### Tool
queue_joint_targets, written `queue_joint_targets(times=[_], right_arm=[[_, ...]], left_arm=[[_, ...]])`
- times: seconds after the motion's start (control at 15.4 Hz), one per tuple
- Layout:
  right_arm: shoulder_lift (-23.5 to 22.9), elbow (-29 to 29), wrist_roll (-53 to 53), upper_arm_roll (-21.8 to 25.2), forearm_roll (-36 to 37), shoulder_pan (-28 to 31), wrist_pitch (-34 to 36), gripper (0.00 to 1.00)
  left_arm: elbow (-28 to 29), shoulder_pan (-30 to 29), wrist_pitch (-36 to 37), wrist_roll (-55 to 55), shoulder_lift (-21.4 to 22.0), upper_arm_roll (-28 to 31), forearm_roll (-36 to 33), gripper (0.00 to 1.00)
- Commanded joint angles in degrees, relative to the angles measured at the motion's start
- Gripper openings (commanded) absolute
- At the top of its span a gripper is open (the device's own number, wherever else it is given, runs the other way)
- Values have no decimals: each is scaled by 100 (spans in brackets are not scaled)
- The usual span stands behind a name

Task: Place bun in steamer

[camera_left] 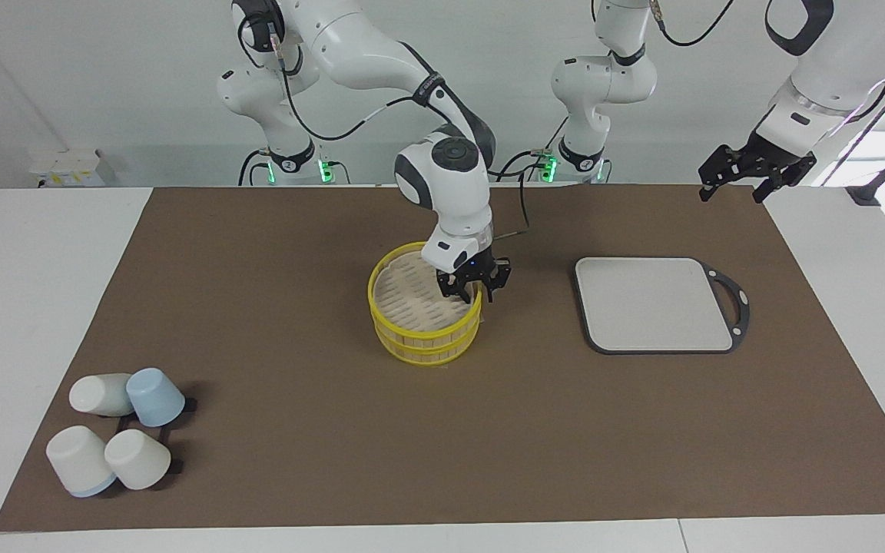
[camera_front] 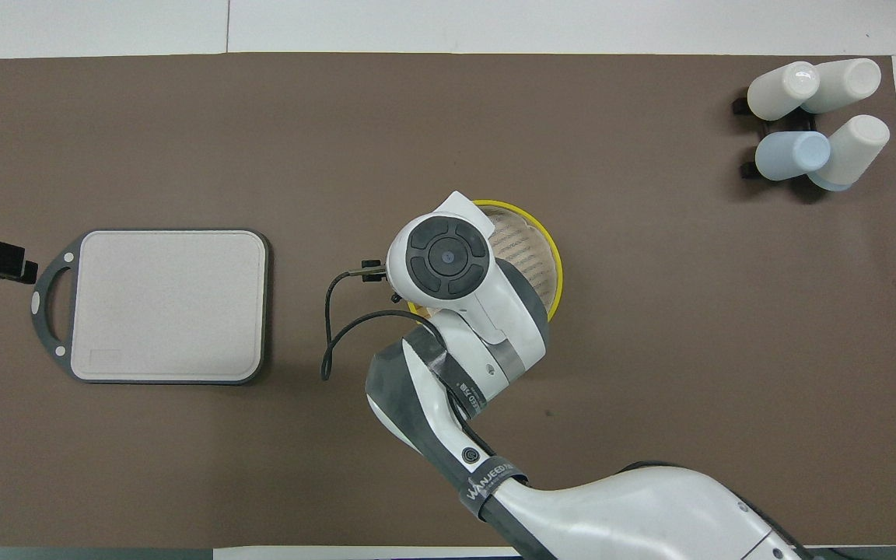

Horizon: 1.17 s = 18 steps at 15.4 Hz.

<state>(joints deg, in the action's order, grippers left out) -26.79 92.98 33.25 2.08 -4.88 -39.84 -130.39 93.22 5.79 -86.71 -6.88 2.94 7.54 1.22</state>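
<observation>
The steamer [camera_left: 425,332] stands mid-table, a yellow-rimmed round basket; it also shows in the overhead view [camera_front: 554,268]. Its woven lid [camera_left: 410,296] lies flat within the top rim. My right gripper [camera_left: 473,289] is open just above the steamer's rim, on the side toward the left arm's end, holding nothing. In the overhead view the right arm's wrist covers that gripper and part of the steamer. My left gripper [camera_left: 750,175] is open and empty, waiting above the table's edge at the left arm's end. The bun is hidden or out of view.
A grey board with a black handle [camera_left: 654,303] lies beside the steamer toward the left arm's end; it also shows in the overhead view [camera_front: 168,303]. Several white and pale-blue cups [camera_left: 116,434] lie on a rack far from the robots at the right arm's end.
</observation>
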Motion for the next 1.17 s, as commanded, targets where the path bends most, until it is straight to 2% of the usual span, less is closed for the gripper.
queue_joint_targets(times=[0.0, 0.06, 0.19, 0.52, 0.78, 1.1], right_arm=[[-55, -508, -143, -6, 110, 152, 617, 100], [15, -631, -196, 21, 111, 222, 846, 100], [479, -536, -362, 39, 111, 528, 1372, 100], [1718, -396, -1573, 39, 102, 1504, 3788, 100], [2870, 604, -2795, 39, 102, 2208, 4029, 100], [2864, 642, -3808, 30, 198, 2762, 3942, 100]], left_arm=[[-216, 36, 190, 55, -118, 64, 45, 100], [-208, 36, 181, 55, -118, 64, 45, 100], [-199, 36, 172, 55, -110, 64, 37, 100], [-172, 36, 119, 55, -101, 64, 10, 100], [-172, 54, 110, 56, -101, 55, 1, 100], [-146, 89, 119, 29, -92, 64, -34, 100]])
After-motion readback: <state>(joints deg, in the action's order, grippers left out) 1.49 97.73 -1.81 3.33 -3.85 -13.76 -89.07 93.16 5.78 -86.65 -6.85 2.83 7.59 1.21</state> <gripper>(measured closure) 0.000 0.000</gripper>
